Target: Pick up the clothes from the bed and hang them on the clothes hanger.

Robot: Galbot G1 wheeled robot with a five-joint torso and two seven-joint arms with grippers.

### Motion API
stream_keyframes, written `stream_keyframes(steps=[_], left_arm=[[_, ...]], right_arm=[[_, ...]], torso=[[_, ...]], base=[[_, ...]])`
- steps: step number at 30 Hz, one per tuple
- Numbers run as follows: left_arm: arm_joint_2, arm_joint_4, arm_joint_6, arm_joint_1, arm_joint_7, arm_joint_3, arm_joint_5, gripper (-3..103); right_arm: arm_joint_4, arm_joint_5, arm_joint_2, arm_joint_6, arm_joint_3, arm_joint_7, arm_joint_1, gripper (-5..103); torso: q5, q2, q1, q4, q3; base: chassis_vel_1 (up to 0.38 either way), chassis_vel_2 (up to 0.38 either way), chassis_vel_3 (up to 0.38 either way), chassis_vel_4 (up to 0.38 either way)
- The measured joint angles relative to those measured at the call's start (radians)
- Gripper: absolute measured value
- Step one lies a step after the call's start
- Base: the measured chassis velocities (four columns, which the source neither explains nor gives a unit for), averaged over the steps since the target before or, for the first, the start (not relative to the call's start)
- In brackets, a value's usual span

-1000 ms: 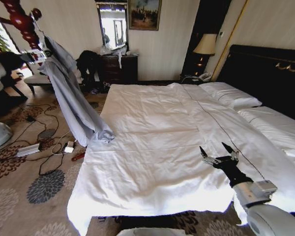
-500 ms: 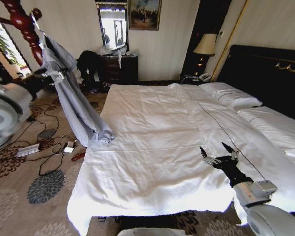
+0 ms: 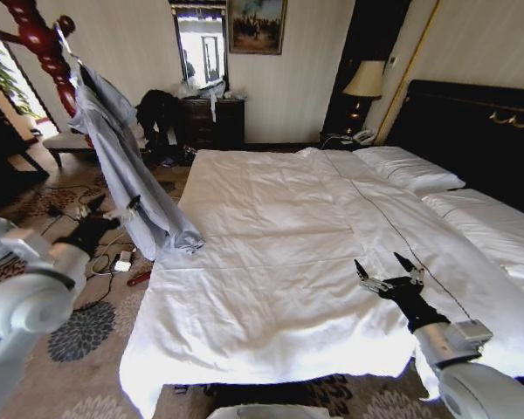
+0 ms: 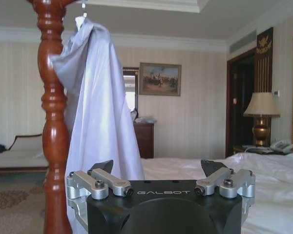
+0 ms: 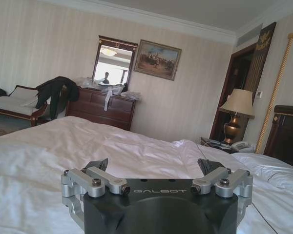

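Item 1, nearest: right gripper (image 3: 389, 272). It hangs low over the near right part of the bed (image 3: 271, 288), jaws spread apart and empty, nothing between them in its own wrist view (image 5: 155, 171). Idle; best left parked clear of the duvet.

Item 2: left gripper (image 3: 110, 209). It sits out over the carpet on the robot's left, just beside the lower drape of the shirt, pointing toward it. Jaws parted and empty (image 4: 158, 171); the cloth is beyond them, not between them.

Item 3: the clothes (image 3: 127, 175). Pale grey-blue shirt, off the mattress except for its lowest folds, which rest bunched on the bed's left edge. The rest hangs in a long slanting fall from high beside the red-brown wooden pole (image 3: 37, 39). In the left wrist view the shirt (image 4: 95, 112) hangs just beside the pole (image 4: 52, 122), its top drawn to a peak.

Item 4: the clothes hanger. A bit of silver wire hook (image 4: 82, 6) shows above the peak; the body is hidden under the fabric, so its seating cannot be confirmed.

Judgement: the hanging looks essentially made. Handling note for the release step: draw the left gripper back and away from the thin cloth along a clear path, jaws kept wide, avoiding the trailing hem and the pole, since a snag could tug the shirt loose.
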Motion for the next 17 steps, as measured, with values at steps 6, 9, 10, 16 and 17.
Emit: stream_keyframes(steps=[6,9,10,16,17], left_arm=[[-0.146,-0.005,-0.16,0.147,0.086,0.015,0.097,100],[-0.192,-0.005,-0.2,0.189,0.101,0.014,0.113,100],[-0.212,-0.006,-0.211,0.208,0.106,0.014,0.12,100],[-0.27,-0.004,-0.278,0.293,0.134,0.039,0.197,100],[-0.275,-0.003,-0.285,0.3,0.136,0.042,0.208,100]], right_arm=[[0.0,0.0,0.0,0.0,0.0,0.0,0.0,100],[0.0,0.0,0.0,0.0,0.0,0.0,0.0,100],[0.0,0.0,0.0,0.0,0.0,0.0,0.0,100],[0.0,0.0,0.0,0.0,0.0,0.0,0.0,100],[0.0,0.0,0.0,0.0,0.0,0.0,0.0,100]], torso=[[0.0002,0.0,0.0,0.0,0.0],[0.0003,0.0,0.0,-0.0001,0.0],[0.0003,0.0,0.0,-0.0001,0.0],[0.0002,0.0,0.0,0.0,0.0],[0.0002,0.0,0.0,0.0,0.0]], base=[[0.0,0.0,0.0,0.0],[0.0,0.0,0.0,0.0],[0.0,0.0,0.0,0.0],[0.0,0.0,0.0,0.0],[0.0,0.0,0.0,0.0]])
